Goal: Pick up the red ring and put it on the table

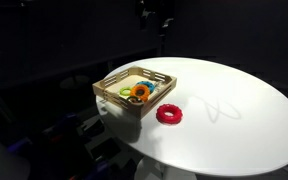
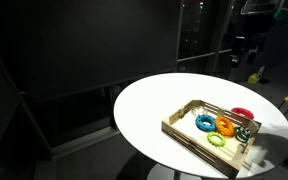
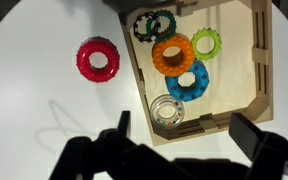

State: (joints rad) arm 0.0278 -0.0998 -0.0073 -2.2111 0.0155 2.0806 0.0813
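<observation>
I find a round white table in a dark room, and both exterior views are black beyond its edge. The red ring lies flat on the tabletop, just beside the wooden tray and outside it. Only the wrist view shows the gripper clearly: fingers spread wide, holding nothing. The tray's far end is cut off there, and the arm is hard to make out in the exterior views

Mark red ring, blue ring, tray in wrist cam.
red ring [image 3: 85, 62], wrist view, left of band.
blue ring [image 3: 201, 82], wrist view, right of band.
wooden tray [image 3: 234, 70], wrist view, bare floor.
</observation>
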